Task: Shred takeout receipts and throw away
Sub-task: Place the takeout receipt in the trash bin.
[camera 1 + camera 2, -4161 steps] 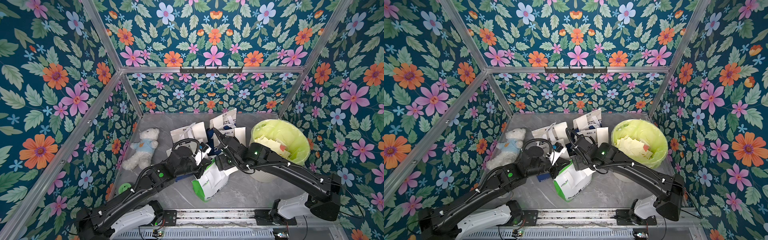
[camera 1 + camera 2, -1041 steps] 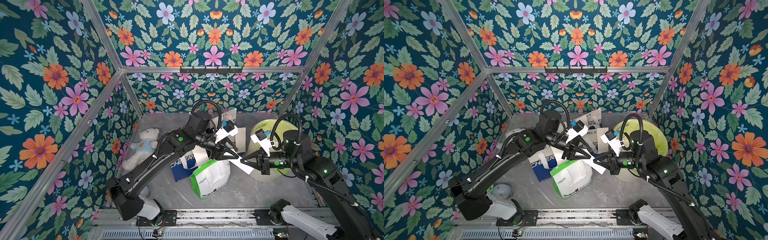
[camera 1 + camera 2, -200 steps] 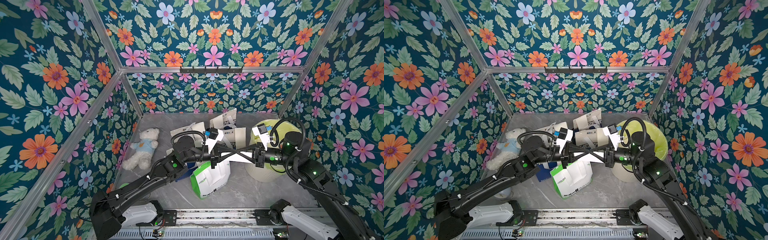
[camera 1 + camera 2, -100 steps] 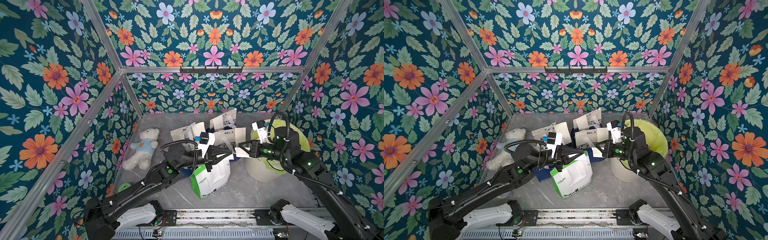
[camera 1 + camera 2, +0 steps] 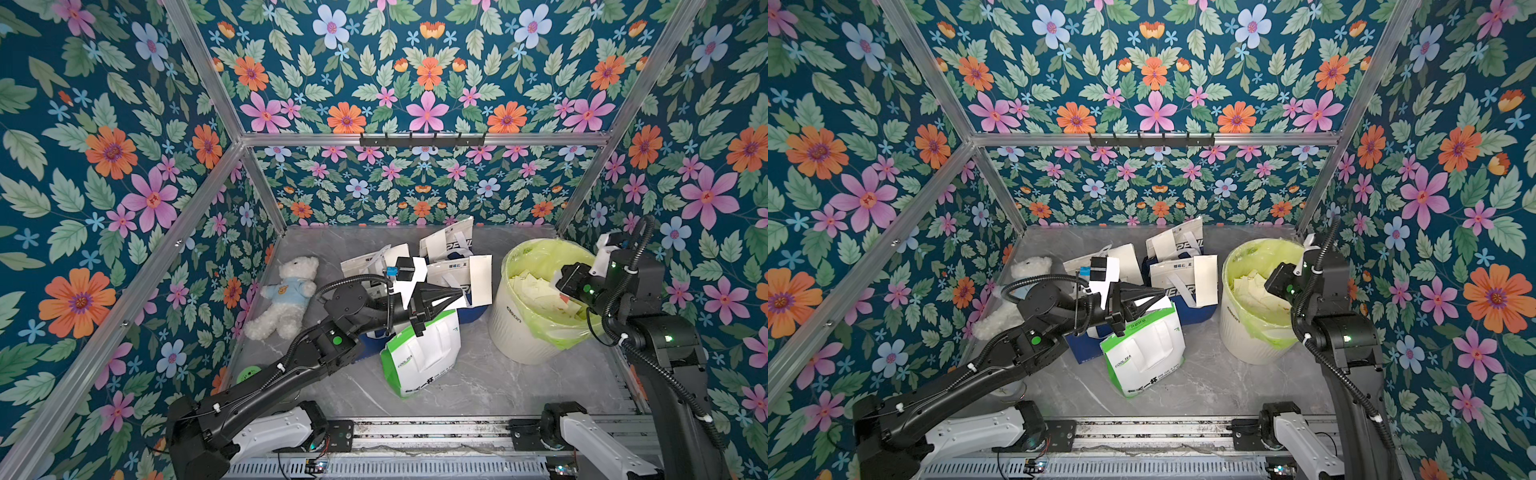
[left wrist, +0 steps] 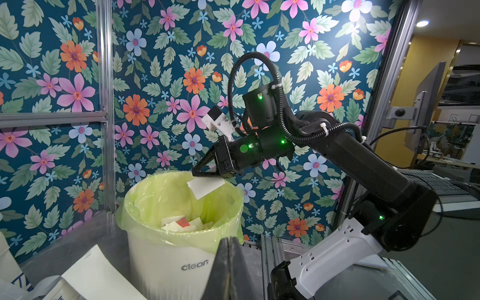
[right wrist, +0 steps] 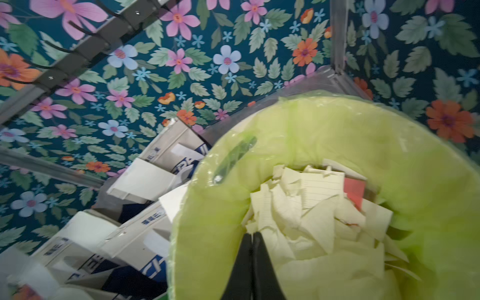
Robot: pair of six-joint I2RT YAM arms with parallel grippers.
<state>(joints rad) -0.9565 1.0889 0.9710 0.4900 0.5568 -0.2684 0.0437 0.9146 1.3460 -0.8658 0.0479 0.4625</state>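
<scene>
Receipt paper (image 5: 481,280) is showing in three spots. Nearest, a green-and-white bag (image 5: 419,357) is standing at the front, and the left gripper (image 5: 459,293) is hanging over its far edge with fingers pressed together. Behind that, one whole sheet (image 5: 1206,280) is leaning on a blue-and-white bag (image 5: 446,269). Farther right, torn pieces (image 7: 311,205) are lying in the bin (image 5: 515,324). Over the bin the right gripper (image 6: 195,171) is hovering, fingers pressed together. A white piece (image 6: 205,187) is hanging right under it, and it is pinching that piece.

Lab test booth: floral-papered panels (image 5: 415,83), aluminium frame (image 5: 291,140), office monitor (image 6: 428,109) beyond.
</scene>
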